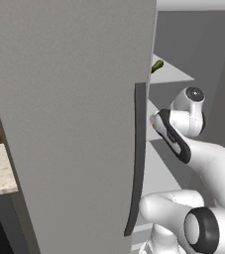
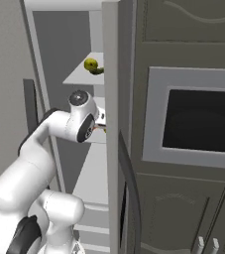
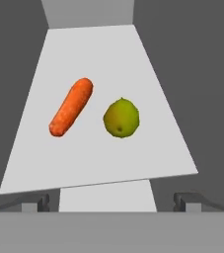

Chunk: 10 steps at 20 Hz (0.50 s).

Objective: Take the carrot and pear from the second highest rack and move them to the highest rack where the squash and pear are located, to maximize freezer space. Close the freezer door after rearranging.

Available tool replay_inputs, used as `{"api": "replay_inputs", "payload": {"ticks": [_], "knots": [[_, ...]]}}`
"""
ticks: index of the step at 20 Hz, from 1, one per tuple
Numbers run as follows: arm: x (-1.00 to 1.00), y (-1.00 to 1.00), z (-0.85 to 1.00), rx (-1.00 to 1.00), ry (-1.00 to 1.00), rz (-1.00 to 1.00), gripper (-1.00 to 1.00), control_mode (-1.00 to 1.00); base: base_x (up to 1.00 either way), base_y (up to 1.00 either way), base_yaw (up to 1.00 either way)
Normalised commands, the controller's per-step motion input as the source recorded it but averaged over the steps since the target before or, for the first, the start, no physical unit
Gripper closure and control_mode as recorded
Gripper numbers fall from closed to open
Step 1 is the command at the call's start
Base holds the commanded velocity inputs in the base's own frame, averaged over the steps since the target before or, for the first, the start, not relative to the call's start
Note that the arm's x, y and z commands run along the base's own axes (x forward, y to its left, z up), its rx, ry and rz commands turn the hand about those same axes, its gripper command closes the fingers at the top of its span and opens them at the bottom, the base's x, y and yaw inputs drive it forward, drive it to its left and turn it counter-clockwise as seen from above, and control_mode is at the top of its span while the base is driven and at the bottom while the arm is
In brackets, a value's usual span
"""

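Two tall grey doors are seen, one closed and one standing open on the freezer [image 2: 59,30], its interior a flat matte grey; the freezer door [image 1: 69,124] in the left base view is a broad smooth slab with one long dark vertical handle [image 1: 136,158] along its edge. Several thin, flat, light-grey shelf boards are stacked inside. On the highest rack [image 2: 79,77] one round yellow-green pear [image 2: 90,64] is seen with one dark green elongated squash [image 2: 98,71] lying just beside it; the squash's tip is also glimpsed past the door edge in the left base view [image 1: 157,65]. On the shelf below [image 3: 103,163], a smooth pale trapezoid in the hand view, one carrot [image 3: 71,107] and one second pear [image 3: 121,117] lie side by side, near each other but apart. The carrot is bright orange, blunt-ended and slightly tapered, laid at a slant; the pear is yellow-green with a brownish blush and a small dark dimple. The gripper [image 3: 111,202] is held in front of this shelf, its two small dark fingertips spread wide at the lower corners, with nothing between them.
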Motion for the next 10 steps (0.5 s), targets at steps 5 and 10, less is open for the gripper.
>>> {"api": "replay_inputs", "payload": {"ticks": [5,10], "knots": [[0.27,0.0,-0.28,0.0,0.0,0.0,-1.0,-1.0,0.0,0.0,0.0],[0.23,0.0,-0.16,0.0,0.0,0.0,-1.0,-1.0,0.0,0.0,0.0]]}}
